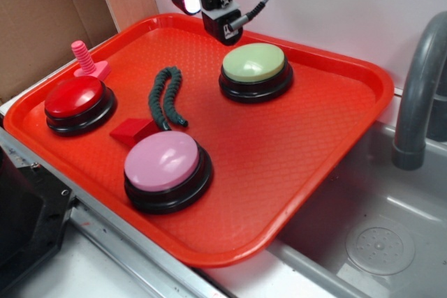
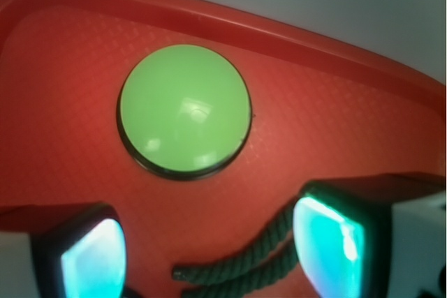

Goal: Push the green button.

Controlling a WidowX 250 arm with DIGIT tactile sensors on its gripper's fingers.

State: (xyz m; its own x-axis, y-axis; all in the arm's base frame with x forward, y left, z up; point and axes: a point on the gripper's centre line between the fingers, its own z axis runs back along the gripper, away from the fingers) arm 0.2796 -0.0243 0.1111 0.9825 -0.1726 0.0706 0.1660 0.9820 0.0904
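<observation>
My tool [image 1: 223, 24] hangs in the air above the far side of the red tray [image 1: 335, 151], empty, its two pads spread apart as the wrist view shows them at either lower corner; it holds nothing and touches nothing. The green button [image 1: 254, 65] sits on the tray just in front of and a little to the right of my tool in the exterior view; in the wrist view the green button lies ahead of the pads rather than between them, so I judge I am not yet over its dome. Its top looks raised and unpressed, so the press itself is not yet done; what is left, as I judge it, is to carry the tool over the dome and come down on it. Nearer than the green button, toward the tray's middle, lies a dark green ribbed piece [image 1: 166, 95]; beyond that, further from the green button, stand a pink button [image 1: 165, 163] and a red button [image 1: 74, 98], with a small red block [image 1: 134, 130] between them and a pink threaded peg [image 1: 88, 61] behind the red one. The tray rests on the counter [image 1: 140, 273] beside a sink [image 1: 380, 242].
</observation>
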